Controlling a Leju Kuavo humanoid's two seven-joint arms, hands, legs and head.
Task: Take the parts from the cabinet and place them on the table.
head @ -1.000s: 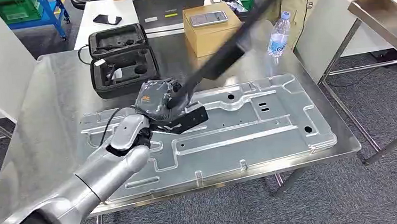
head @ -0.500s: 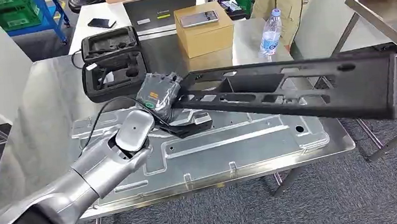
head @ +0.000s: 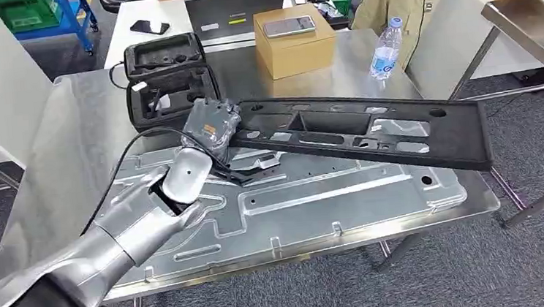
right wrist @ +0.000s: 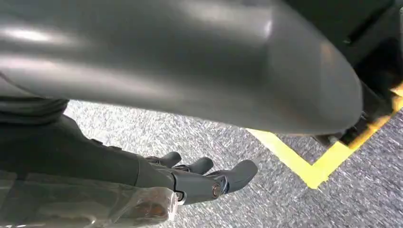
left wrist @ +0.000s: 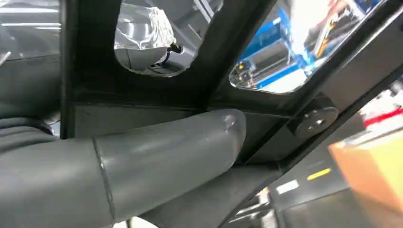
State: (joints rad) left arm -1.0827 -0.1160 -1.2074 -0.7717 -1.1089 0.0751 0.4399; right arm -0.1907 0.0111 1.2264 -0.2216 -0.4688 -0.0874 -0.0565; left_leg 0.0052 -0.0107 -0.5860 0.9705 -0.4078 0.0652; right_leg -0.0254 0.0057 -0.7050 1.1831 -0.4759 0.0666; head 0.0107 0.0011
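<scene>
An open black foam-lined case (head: 168, 77) was seen at the upper left of the head view, on the far part of the steel table (head: 70, 147); its moulded recesses appeared dark, and whether anything lay in them could not be told. A cardboard box (head: 294, 43) stood closed at the upper centre of the frame, with a phone (head: 288, 26) lying flat on its lid. A water bottle (head: 385, 49) stood upright to the right of the box, near the table's far right corner.

A large pressed metal panel (head: 346, 195) lay flat across the near half of the table. Above it, through the centre and right of the frame, a long black plastic part (head: 370, 131) was held, tilted slightly, its right end reaching past the table's right edge.

The left arm came in from the lower left of the head view, its wrist bent, with the left hand (head: 212, 129) at the part's left end. The part was gripped there: in the left wrist view the grey thumb (left wrist: 166, 152) was pressed against the part's black ribbed underside.

In the right wrist view the right hand (right wrist: 209, 178) was seen hanging above grey carpet (right wrist: 266, 190) beside a yellow floor marking (right wrist: 304, 166), its fingers loosely curled and apart, with nothing held.
</scene>
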